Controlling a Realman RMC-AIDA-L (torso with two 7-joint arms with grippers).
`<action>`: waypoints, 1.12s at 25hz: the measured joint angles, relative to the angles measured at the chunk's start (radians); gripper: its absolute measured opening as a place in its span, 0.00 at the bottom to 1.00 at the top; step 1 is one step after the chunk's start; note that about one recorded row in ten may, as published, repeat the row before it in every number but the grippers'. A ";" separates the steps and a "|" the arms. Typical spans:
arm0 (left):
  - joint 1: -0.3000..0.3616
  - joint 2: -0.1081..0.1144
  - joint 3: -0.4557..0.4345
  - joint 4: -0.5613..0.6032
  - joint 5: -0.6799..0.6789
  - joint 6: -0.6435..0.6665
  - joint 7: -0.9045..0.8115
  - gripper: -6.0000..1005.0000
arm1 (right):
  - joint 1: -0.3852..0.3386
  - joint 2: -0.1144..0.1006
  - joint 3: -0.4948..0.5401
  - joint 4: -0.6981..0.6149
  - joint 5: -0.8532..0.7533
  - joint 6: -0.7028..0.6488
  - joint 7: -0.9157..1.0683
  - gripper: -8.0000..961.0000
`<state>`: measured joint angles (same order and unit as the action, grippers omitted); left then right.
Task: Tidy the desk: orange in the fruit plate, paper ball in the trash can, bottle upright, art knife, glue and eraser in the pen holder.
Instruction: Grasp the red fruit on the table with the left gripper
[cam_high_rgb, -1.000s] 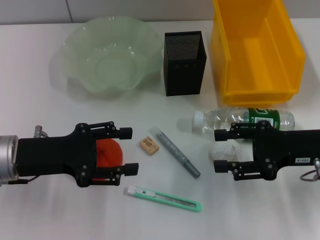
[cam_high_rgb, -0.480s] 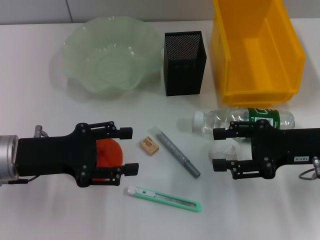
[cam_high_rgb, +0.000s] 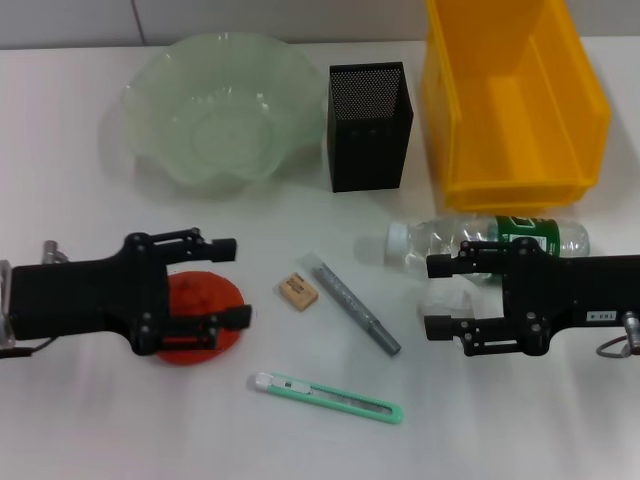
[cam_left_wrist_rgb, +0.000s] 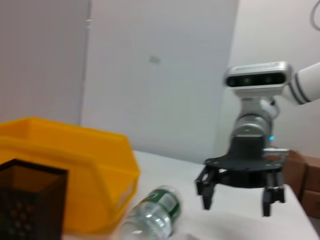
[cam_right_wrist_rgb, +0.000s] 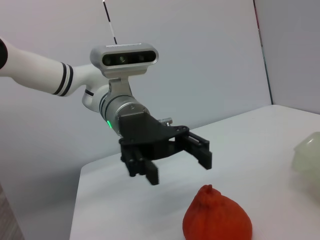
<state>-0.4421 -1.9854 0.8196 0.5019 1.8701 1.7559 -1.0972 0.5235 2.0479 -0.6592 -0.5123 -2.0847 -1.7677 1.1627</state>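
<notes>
Orange rind shows between the spread fingers of the left gripper (cam_high_rgb: 230, 283), which hovers low over the orange (cam_high_rgb: 200, 322) without touching it; the right wrist view confirms a clear gap between the fingers and the fruit on the white tabletop (cam_high_rgb: 80, 420). The fruit plate (cam_high_rgb: 215, 120), a pale green wavy bowl, stands well behind it, beside the black mesh pen holder (cam_high_rgb: 368, 125) and the yellow trash can (cam_high_rgb: 510, 95). Fingers of the right gripper (cam_high_rgb: 440, 297) are also apart, bracketing the paper ball (cam_high_rgb: 445, 298), with the bottle (cam_high_rgb: 485, 240) lying on its side just behind. The eraser (cam_high_rgb: 298, 291), glue (cam_high_rgb: 356, 309) and art knife (cam_high_rgb: 328, 397) lie loose between the two arms. Picking up seems to be the step in hand on the left only, while the right arm holds still. Next, the left arm likely needs to settle around the orange and close; the round fruit could roll if caught off-centre.
</notes>
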 joint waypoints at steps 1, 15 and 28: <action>0.000 0.000 0.000 0.000 0.000 0.000 0.000 0.77 | 0.000 0.000 -0.001 0.000 0.000 0.000 0.000 0.76; 0.026 0.024 -0.007 0.003 0.104 -0.189 -0.052 0.72 | -0.002 -0.002 -0.004 0.000 0.000 0.000 0.000 0.76; 0.026 0.007 -0.002 0.003 0.121 -0.225 -0.044 0.64 | 0.001 -0.006 -0.005 0.000 -0.004 0.011 0.000 0.76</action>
<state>-0.4158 -1.9781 0.8179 0.5046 1.9912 1.5309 -1.1412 0.5247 2.0420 -0.6644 -0.5123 -2.0890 -1.7568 1.1627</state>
